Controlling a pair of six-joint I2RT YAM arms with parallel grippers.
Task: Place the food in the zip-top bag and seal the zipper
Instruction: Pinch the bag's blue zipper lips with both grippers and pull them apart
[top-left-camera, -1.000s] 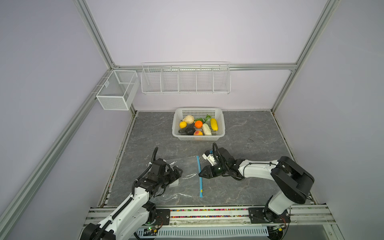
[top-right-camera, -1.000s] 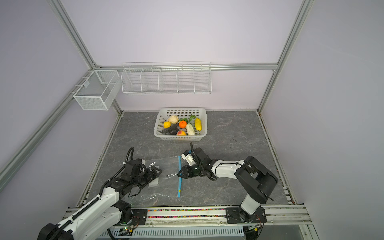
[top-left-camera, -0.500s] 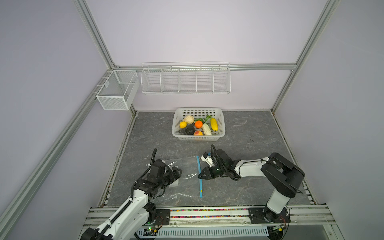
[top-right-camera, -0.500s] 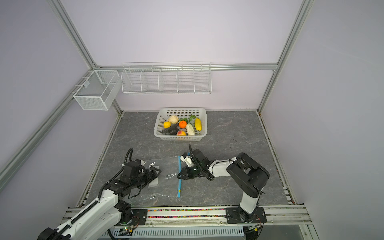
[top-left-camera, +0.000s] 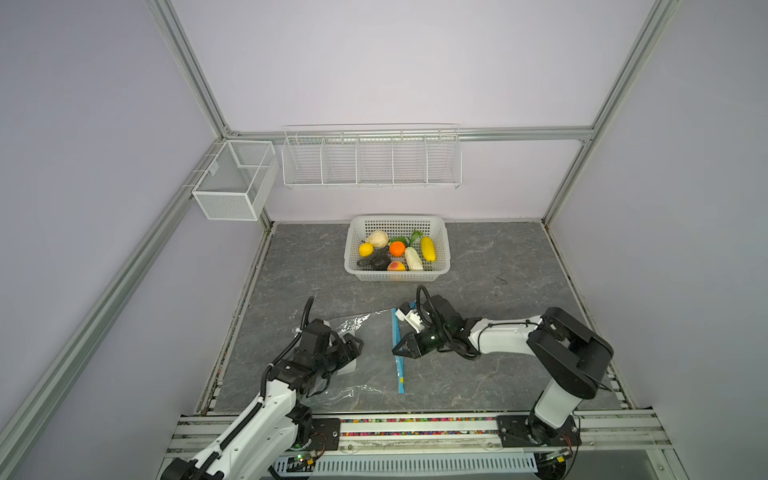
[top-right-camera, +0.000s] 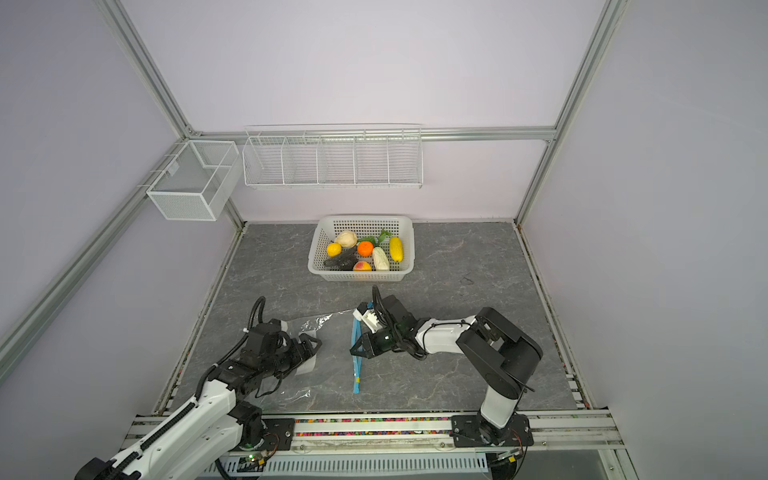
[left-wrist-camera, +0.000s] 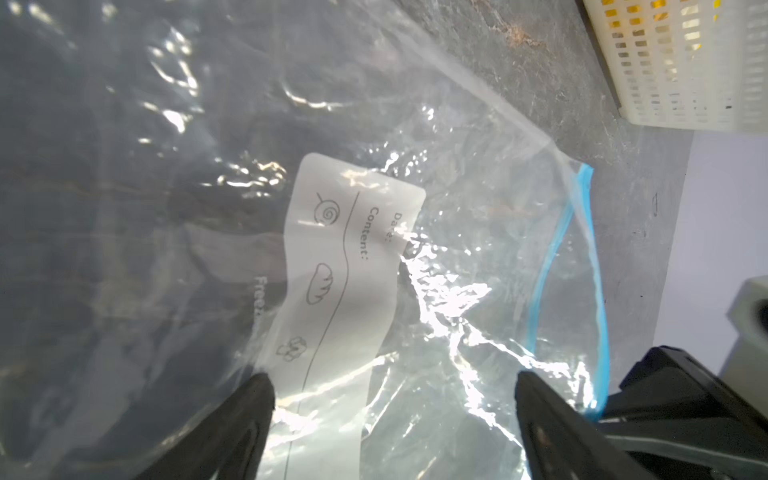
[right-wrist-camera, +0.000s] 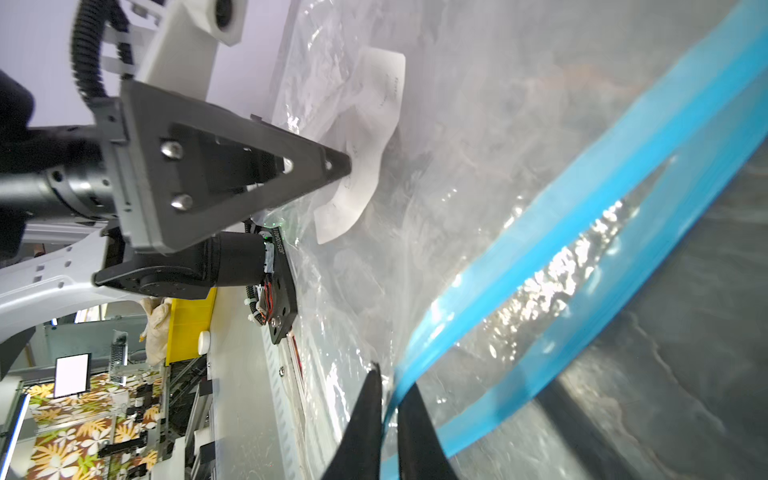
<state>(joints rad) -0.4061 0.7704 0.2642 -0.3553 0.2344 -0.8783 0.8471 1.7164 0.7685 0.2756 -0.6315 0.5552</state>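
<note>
Nearest the rail, my left jaws stand spread wide, tips down on the zip-top bag (top-left-camera: 374, 361) at its white label (left-wrist-camera: 345, 266), holding nothing. The bag lies flat on the worktop (top-left-camera: 498, 374) between my arms. It looks limp, slick and crinkly, so I judge the film would slip in a grip and the stiffer zipper (top-left-camera: 399, 370) is the place to hold. My right jaws pinch its upper lip. Farther back, the food (top-left-camera: 397, 248) sits in the white basket (top-left-camera: 397, 276), probably light and firm.
</note>
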